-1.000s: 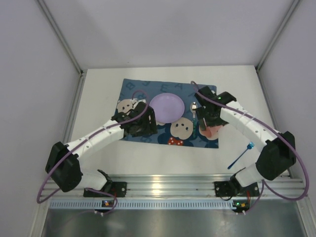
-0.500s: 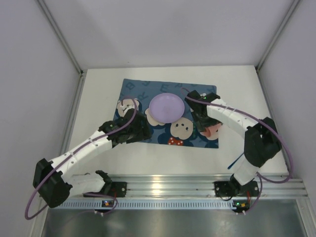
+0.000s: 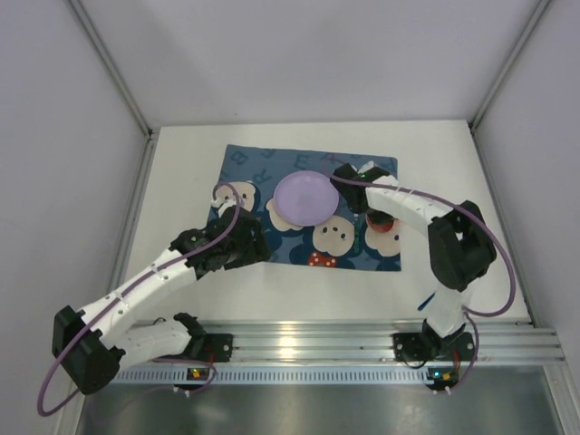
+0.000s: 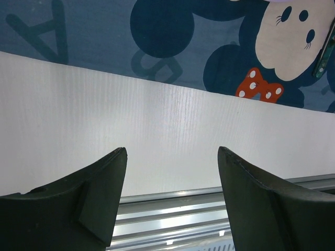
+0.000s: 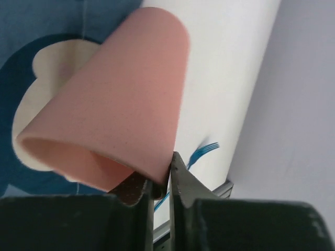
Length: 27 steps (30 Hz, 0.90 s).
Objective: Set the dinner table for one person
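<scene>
Pinches the wall of a pink cup (image 5: 120, 99) at its rim, right gripper (image 5: 169, 166) pressed almost together, cup roughly upright above the dark-blue mouse placemat (image 3: 249, 168). Hangs the left gripper (image 4: 171, 151) spread and empty over the bare dinner table (image 4: 157, 125), just off the placemat's near edge, close to the aluminium rail (image 4: 167, 206). Shows a purple plate (image 3: 306, 198) at the placemat's middle and a blue fork (image 5: 201, 152) well apart on the white tabletop to the right.

Likely to lose the cup to a swing or slip, given so thin and one-sided a hold. Likely to topple it if released too high, then send it rolling against the plate. Could also knock the fork away with a careless sweep of the right arm.
</scene>
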{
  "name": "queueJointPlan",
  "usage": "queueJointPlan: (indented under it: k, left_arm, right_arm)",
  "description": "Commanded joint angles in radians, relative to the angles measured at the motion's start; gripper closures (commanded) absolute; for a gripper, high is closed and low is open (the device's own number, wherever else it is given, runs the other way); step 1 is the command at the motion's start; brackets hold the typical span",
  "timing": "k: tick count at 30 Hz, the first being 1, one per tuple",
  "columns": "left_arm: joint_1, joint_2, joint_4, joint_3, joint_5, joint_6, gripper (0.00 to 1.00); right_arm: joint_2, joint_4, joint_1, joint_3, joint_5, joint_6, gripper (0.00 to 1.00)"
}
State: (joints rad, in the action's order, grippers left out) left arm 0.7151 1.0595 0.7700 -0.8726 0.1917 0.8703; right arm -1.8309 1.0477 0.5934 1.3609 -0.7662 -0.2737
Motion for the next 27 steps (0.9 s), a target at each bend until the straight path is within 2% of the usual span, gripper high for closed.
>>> queueJointPlan:
  k: [1,9,12,16,18,19,23,27]
  left_arm:
    - [0.001,-0.001,-0.001,-0.002,0.005,0.007,0.25]
    - [0.001,0.105,-0.034,-0.074,-0.02,-0.033,0.25]
    - [0.001,0.135,-0.035,-0.106,-0.015,-0.05,0.25]
    - [0.001,0.154,-0.057,-0.109,-0.009,-0.059,0.25]
    - [0.001,0.174,-0.072,-0.117,-0.017,-0.068,0.25]
    - [0.001,0.186,-0.072,-0.126,-0.02,-0.073,0.25]
    - [0.001,0.25,-0.07,-0.178,-0.02,-0.102,0.25]
    - [0.001,0.299,-0.069,-0.241,-0.015,-0.135,0.25]
  right_arm:
    - [0.058,-0.034,0.011,0.029,-0.002,-0.012,1.0]
    - [0.179,0.015,-0.032,0.075,-0.038,-0.018,1.0]
    - [0.22,0.061,-0.076,0.153,-0.018,-0.01,1.0]
    - [0.231,0.13,-0.121,0.335,0.047,-0.004,1.0]
    - [0.242,0.132,-0.159,0.404,0.143,0.008,1.0]
    - [0.245,0.129,-0.177,0.423,0.241,0.007,1.0]
    - [0.252,0.077,-0.262,0.452,0.479,0.001,1.0]
    - [0.197,0.048,-0.31,0.48,0.622,-0.013,1.0]
